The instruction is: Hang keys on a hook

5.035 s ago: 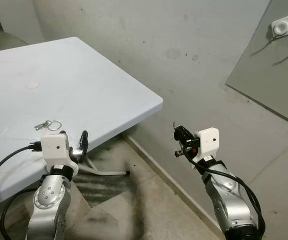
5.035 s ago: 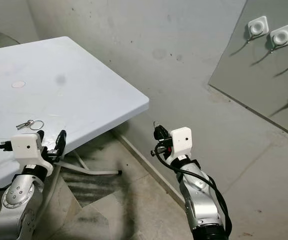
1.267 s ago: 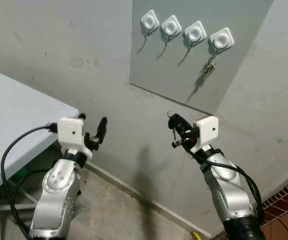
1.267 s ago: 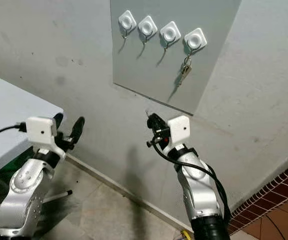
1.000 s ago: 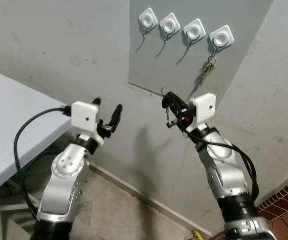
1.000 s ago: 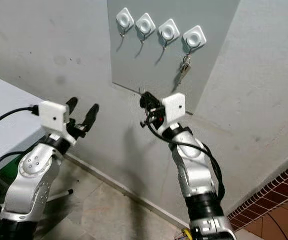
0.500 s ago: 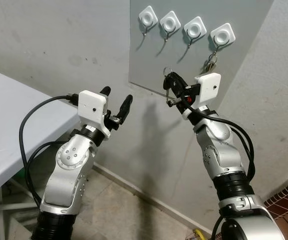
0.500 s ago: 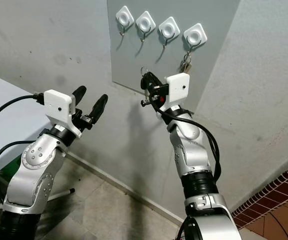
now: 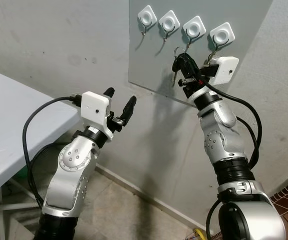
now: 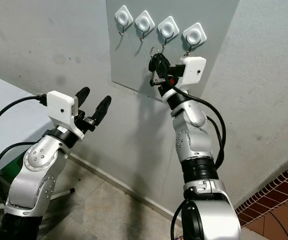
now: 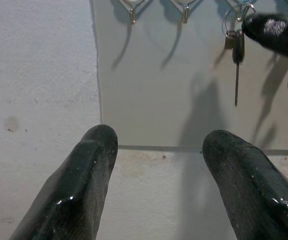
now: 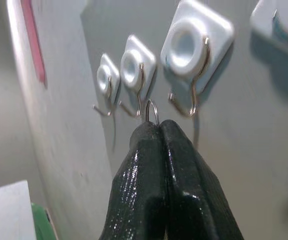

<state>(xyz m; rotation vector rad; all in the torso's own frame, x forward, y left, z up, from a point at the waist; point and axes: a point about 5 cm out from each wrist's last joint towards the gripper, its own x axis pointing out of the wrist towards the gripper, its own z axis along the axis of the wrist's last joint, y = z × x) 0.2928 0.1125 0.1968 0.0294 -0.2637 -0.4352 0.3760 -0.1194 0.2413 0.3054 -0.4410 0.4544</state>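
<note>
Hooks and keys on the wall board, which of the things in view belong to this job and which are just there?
For the job:
- right gripper, shut on the key ring
- third hook, just above the ring
- hook board

Just there:
- keys already hanging on the fourth hook
- left gripper, open, idle
- white table

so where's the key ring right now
In the head views the key ring is pinched in the right gripper, raised to the wall panel just below the third hook from the left.
</note>
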